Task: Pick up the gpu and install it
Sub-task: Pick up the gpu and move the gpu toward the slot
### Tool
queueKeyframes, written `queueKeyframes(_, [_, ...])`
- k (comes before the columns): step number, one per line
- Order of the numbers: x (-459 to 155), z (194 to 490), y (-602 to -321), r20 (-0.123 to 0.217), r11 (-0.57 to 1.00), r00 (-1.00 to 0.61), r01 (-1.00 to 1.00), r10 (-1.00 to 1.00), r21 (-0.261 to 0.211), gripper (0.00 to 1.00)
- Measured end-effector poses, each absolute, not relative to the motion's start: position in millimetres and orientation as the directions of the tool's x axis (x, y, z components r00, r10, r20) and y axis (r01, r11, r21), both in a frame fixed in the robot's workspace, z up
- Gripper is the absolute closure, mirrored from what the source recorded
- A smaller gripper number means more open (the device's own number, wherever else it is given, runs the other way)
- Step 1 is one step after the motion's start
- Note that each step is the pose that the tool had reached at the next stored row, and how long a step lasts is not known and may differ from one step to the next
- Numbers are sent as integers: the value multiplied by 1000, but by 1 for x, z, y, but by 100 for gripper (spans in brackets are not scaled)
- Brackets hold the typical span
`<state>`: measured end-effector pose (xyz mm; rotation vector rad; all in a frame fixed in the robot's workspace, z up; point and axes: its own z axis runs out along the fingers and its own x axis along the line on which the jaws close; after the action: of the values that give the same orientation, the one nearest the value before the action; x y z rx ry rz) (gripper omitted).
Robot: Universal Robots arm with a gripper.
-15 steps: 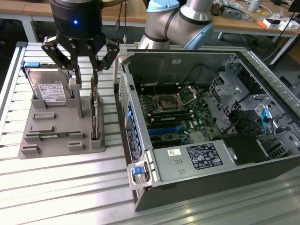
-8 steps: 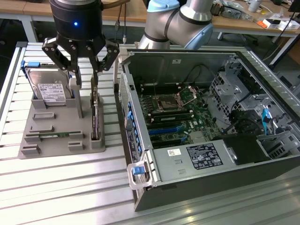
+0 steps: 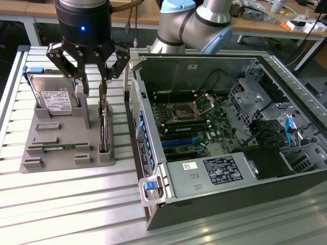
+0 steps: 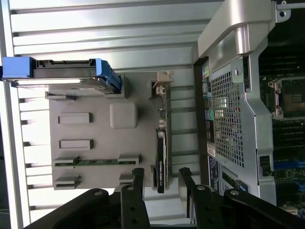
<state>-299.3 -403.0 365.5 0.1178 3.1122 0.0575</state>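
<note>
The holder (image 3: 56, 139) is matt grey plastic, the ribbed table (image 3: 66, 204) bright metal (glare-streaked)

You can read no word or number here. The hard drive (image 3: 53, 99) carries a white printed label. The power supply (image 3: 225, 171) carries another with dense black print, a small sticker (image 3: 189, 165) beside it. All are too fine to make out.

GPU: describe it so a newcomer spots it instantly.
On the exterior view's left, beside the open computer case, sits a grey holder tray. The gpu stands on edge in the tray's slot nearest the case, below the open gripper. Unlike the silver hard drive and thin memory stick, it is a dark upright card.
</note>
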Motion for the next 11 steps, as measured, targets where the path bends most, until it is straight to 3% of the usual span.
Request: queueKeyframes(11, [-299,362,-403,-25,996,-997,75,76,38,58])
